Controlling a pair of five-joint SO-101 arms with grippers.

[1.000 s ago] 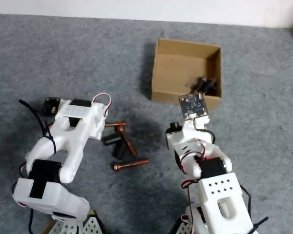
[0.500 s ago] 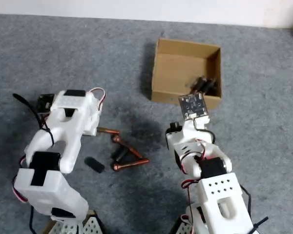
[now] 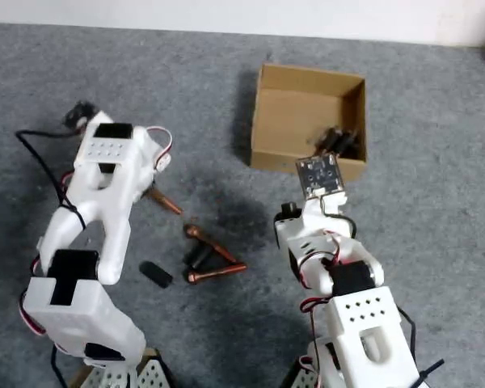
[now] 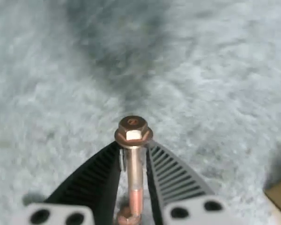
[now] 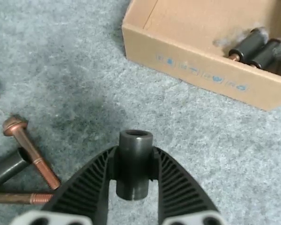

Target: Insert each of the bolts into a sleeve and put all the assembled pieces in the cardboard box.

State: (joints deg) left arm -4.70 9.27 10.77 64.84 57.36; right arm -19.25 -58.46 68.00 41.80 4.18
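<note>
Now, from the high view, you are seeing the left arm swung away from the pile toward the far left, carrying a copper flanged hex-head bolt (image 3: pixel 166 202) that was lying on the grey fuzzy tabletop (image 3: pixel 404 89) a second ago. One loose black tube sleeve (image 3: pixel 156 273) is lying apart from the rest, pushed there during the pick. Two spare copper bolts (image 3: pixel 212 245) and another black sleeve (image 3: pixel 198 257) are lying between the arms. The brown cardboard box (image 3: pixel 279 159) is already holding assembled pieces (image 3: pixel 338 141). The right arm has not moved.

Through the left wrist view, the left claw (image 4: pixel 133 147) is clenching the same bolt by its shank, just under the head.

Through the right wrist view, the right claw (image 5: pixel 134 151) is gripping a black cylindrical sleeve (image 5: pixel 135 171), its open bore pointing out beyond the fingertips, near the box. With both parts in hand, you are, I judge, ready to bring them together for insertion.
</note>
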